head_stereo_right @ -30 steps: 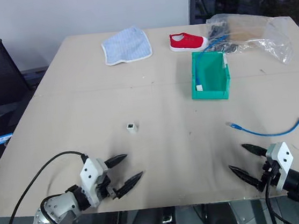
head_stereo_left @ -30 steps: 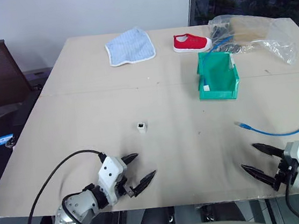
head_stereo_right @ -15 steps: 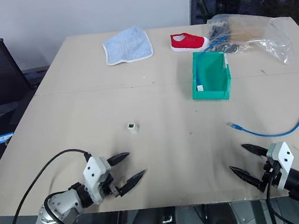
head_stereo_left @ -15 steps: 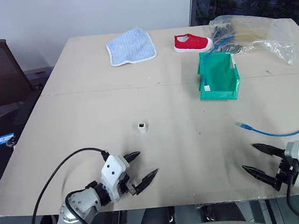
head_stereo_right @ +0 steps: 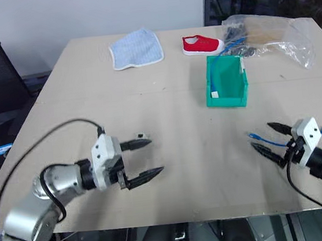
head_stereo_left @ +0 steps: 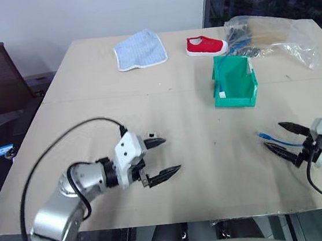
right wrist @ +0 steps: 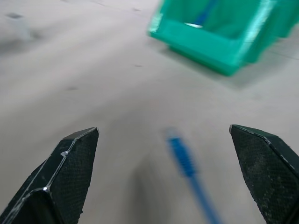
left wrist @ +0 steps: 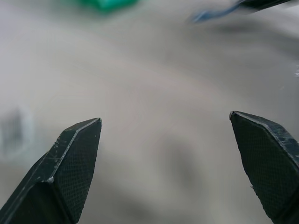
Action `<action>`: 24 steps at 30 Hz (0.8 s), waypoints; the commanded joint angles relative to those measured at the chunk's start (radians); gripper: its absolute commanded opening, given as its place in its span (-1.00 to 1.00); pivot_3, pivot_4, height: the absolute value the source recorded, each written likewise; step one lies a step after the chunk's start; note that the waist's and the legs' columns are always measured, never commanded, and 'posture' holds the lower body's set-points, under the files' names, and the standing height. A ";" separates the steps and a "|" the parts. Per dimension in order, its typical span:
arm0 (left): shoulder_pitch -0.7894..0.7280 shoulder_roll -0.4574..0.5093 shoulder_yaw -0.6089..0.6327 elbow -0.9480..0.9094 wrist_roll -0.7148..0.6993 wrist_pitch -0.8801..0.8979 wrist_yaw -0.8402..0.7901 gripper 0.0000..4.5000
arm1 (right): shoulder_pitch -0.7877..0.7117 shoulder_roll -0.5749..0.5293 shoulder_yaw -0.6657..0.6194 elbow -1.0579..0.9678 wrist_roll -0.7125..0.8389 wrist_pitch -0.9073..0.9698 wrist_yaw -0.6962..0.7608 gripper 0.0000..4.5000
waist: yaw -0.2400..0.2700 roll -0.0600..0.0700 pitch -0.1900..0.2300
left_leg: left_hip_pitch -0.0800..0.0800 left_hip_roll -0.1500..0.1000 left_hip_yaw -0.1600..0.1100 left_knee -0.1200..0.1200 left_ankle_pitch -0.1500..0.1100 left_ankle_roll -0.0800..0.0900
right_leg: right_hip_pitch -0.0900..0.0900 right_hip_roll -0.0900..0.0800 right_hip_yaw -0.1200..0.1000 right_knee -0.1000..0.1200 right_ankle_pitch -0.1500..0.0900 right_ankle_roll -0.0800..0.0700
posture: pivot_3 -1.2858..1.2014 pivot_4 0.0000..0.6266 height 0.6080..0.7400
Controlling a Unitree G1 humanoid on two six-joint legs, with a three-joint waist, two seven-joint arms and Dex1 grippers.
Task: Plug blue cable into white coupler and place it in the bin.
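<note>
**Nothing joined yet: both pieces are lying loose on the table**

The blue cable (head_stereo_right: 268,142) is lying on the table at about four o'clock in the right eye view, its clear plug end pointing toward the table's middle; the far length is being hidden by the right arm. It is not being gripped. The right gripper (head_stereo_right: 272,138) is being held around the plug end with its fingers spread wide, one on each side, and no contact can be confirmed.

The white coupler (head_stereo_right: 142,136) is sitting at about eight o'clock, partly covered by the upper finger of the left gripper (head_stereo_right: 147,156). That gripper's fingers are also being held wide apart, with nothing between them.

The bin (head_stereo_right: 226,83) is standing at about one o'clock, well apart from both pieces. A blue wire is seen rising inside it, but it is not the task's cable.

As judged from this, no step is finished: grasping both parts, plugging and binning are all remaining.
</note>
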 commanded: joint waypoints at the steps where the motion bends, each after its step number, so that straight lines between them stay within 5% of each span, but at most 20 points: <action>1: -0.173 0.038 -0.062 -0.063 -0.070 0.127 -0.028 1.00 | -0.081 -0.046 0.043 0.063 -0.064 0.036 -0.001 0.97 | -0.003 -0.002 0.002 | 0.000 0.000 0.001 0.000 0.001 -0.002 | 0.000 0.001 0.001 0.000 0.000 0.001 | 0.03 -0.52 1.00; 4: -0.276 0.046 -0.091 -0.074 -0.092 0.191 -0.026 1.00 | -0.110 -0.064 0.068 0.101 -0.077 0.042 0.036 0.97 | -0.004 -0.003 0.003 | 0.000 0.000 0.000 0.000 0.001 -0.002 | 0.000 0.003 0.000 0.000 0.000 0.001 | 0.03 -0.52 1.00; 7: -0.334 0.043 -0.099 -0.074 -0.107 0.223 -0.022 1.00 | -0.127 -0.070 0.073 0.126 -0.072 0.046 0.061 0.63 | -0.007 -0.003 0.003 | 0.000 0.000 0.000 0.000 0.001 -0.002 | 0.000 0.003 0.001 0.000 0.000 0.001 | 0.03 -0.52 1.00; 15: -0.374 0.044 -0.104 -0.067 -0.138 0.263 -0.028 1.00 | -0.136 -0.081 0.089 0.144 -0.089 0.038 0.112 -0.97 | -0.021 -0.004 0.003 | 0.000 0.000 0.000 0.001 0.002 -0.003 | 0.000 0.003 0.001 0.001 0.000 0.002 | 0.03 -0.52 1.00; 24: -0.348 0.062 -0.097 -0.049 -0.102 0.224 -0.052 1.00 | -0.236 -0.052 0.188 0.117 -0.120 0.045 0.124 -0.99 | -0.022 -0.004 0.003 | 0.000 0.001 0.000 0.003 0.002 -0.003 | 0.000 0.003 0.002 0.002 0.000 0.002 | 0.03 -0.52 1.00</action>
